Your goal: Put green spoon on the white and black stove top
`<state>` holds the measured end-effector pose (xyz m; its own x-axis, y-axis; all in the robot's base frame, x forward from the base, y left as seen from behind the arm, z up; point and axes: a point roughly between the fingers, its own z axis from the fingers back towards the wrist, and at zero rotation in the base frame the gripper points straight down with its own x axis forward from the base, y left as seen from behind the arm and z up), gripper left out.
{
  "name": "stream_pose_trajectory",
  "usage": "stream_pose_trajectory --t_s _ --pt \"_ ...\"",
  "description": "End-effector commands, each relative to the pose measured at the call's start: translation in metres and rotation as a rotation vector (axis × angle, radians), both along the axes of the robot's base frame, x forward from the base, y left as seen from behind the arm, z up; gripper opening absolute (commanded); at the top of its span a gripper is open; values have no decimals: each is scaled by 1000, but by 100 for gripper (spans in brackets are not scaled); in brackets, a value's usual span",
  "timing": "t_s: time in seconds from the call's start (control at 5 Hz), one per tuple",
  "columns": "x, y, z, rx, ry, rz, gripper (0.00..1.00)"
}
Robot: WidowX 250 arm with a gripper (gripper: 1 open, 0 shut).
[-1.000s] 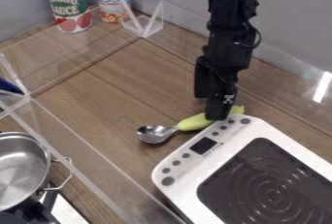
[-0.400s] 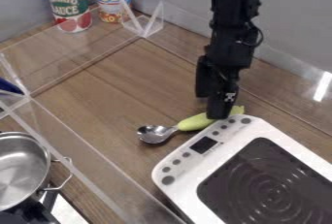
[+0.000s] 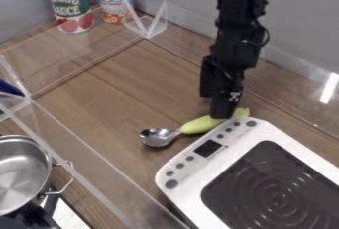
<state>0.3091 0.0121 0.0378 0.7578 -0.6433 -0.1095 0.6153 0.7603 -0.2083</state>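
A: Eyes on the green spoon, lying flat on the wooden table, just off the top-left corner of the white and black stove top.

B: Describe it for us.

A: Thick yellow-green plastic handle, and a round, shiny silver bowl at the other end. The bowl points toward eight o'clock, the handle runs up toward two o'clock, and its far end slips under the gripper.

B: And the gripper?

A: Black, pointing steeply down over the handle end, very low to the table. Its jaws are spread as wide as they go, and I can't make out whether the fingertips actually touch the handle.

B: So the spoon isn't on the cooktop.

A: No, it rests on the wood, with the handle very close to the stove's white rim, at about eleven o'clock from the black square with its concentric rings. The small dark control panel sits on the stove's left edge.

B: Anything else around?

A: A steel pot at the lower left, and two cans at the far back, around eleven o'clock.
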Motion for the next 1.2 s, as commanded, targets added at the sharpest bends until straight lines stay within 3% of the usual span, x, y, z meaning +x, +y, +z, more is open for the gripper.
stream_pose_trajectory --t_s 0.0,1.0 --pt "10 3 12 5 -42 -19 100" --pt "12 3 14 13 -15 -53 100"
